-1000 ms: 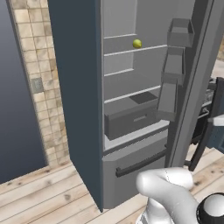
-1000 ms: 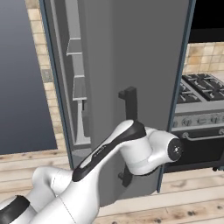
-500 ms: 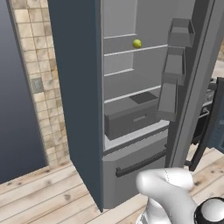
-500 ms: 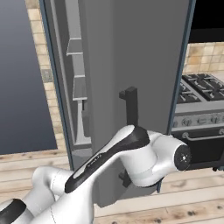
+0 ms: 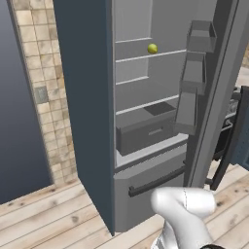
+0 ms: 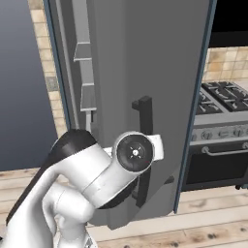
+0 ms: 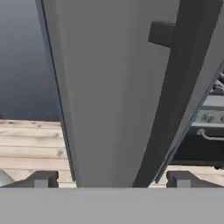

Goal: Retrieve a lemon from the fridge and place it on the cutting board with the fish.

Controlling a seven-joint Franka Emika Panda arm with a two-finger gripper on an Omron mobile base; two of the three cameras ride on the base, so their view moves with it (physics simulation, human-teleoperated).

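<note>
In your left base view the fridge [image 5: 92, 121] stands open, and the lemon [image 5: 152, 48] sits on an upper shelf [image 5: 146, 55] toward the right. In your hand view the hand [image 7: 111, 179] has its fingertips [image 7: 41, 179] spread apart, with the door's handle [image 7: 175, 87] beyond them; the stove [image 6: 223, 145] is right.

beige and tan tiled wall strip [image 5: 41, 92] with a small grey wall plate [image 5: 42, 94], pale wooden plank floor [image 5: 44, 221], steel stove with black burner grates [image 6: 224, 99], dark oven door with bar handle [image 6: 220, 162]
</note>
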